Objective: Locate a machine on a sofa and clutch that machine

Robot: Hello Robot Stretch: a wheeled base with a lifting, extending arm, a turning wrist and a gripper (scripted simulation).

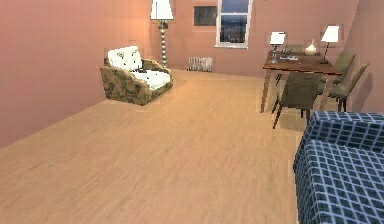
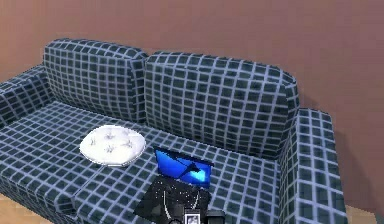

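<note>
- The sofa (image 2: 230, 100), in dark blue check, is spreading left, right and beyond the tool (image 2: 170, 203), with its backrest rising farther out past it.
- A round white cushion (image 2: 113, 146) is lying on the seat, up and to the left of the tool and apart from it.
- The laptop (image 2: 186, 169), the machine the task is asking for, is sitting open on the seat just beyond the tool, with its blue screen facing the robot. Its dark base is blending into the tool's dark body, so I cannot tell whether the two are touching.
- The tool is showing at the bottom edge, on the laptop's near side. Whether its fingers are apart or together cannot be told. Nor can I tell whether it is holding anything, since the laptop is lying right behind it.
- Judging by this, the locating is done and the robot is working on the final approach for the grasp.
- The next move is probably calling for only small corrections, setting the fingers on either side of a thin edge of the laptop. The hinged lid may be folding or slipping if taken badly.
</note>
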